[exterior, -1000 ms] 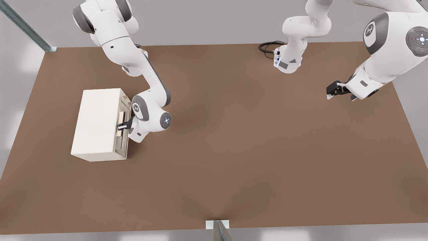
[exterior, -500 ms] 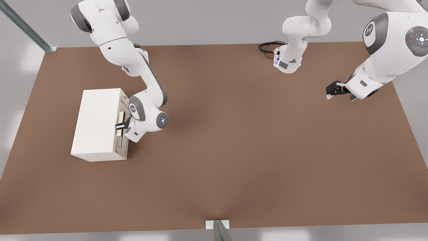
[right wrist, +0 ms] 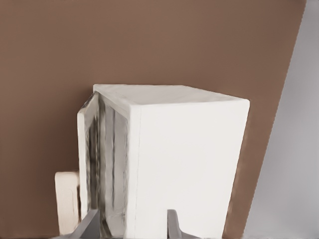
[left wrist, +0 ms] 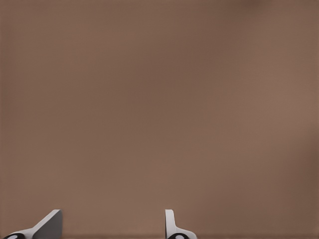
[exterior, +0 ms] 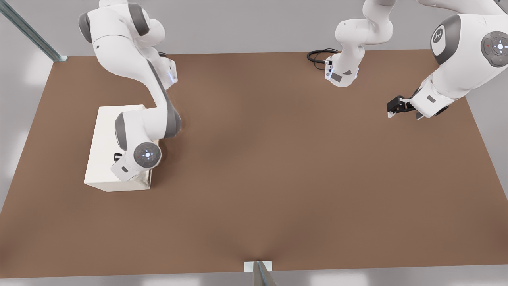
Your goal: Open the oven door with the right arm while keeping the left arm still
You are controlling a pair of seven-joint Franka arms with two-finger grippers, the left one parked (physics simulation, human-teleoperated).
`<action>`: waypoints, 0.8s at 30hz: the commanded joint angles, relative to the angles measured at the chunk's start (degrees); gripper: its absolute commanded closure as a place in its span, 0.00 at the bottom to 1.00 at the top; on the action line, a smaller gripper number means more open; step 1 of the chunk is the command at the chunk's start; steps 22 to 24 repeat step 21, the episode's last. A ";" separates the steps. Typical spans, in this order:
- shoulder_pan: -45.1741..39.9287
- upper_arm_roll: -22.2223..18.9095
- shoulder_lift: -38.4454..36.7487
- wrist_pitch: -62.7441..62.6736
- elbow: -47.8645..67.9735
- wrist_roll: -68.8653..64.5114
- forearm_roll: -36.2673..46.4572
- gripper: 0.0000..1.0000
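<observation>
I see the oven (exterior: 115, 147) near the tabletop's (exterior: 278, 178) left edge in the front view. My right arm's gripper (right wrist: 132, 226) hangs above it with fingers spread, holding nothing. The oven door (right wrist: 92, 164) looks only slightly ajar, so most opening remains.

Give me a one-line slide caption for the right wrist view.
Wrist camera looks over the open gripper at the white oven, its door slightly ajar, on the brown table.
</observation>
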 commanded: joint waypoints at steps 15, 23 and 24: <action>-9.10 -0.51 -18.51 -4.71 -6.27 -12.92 21.00 0.00; -9.19 -0.51 -18.59 -4.71 -6.62 -13.00 21.27 0.00; -9.19 -0.51 -18.59 -4.71 -6.62 -13.00 21.27 0.00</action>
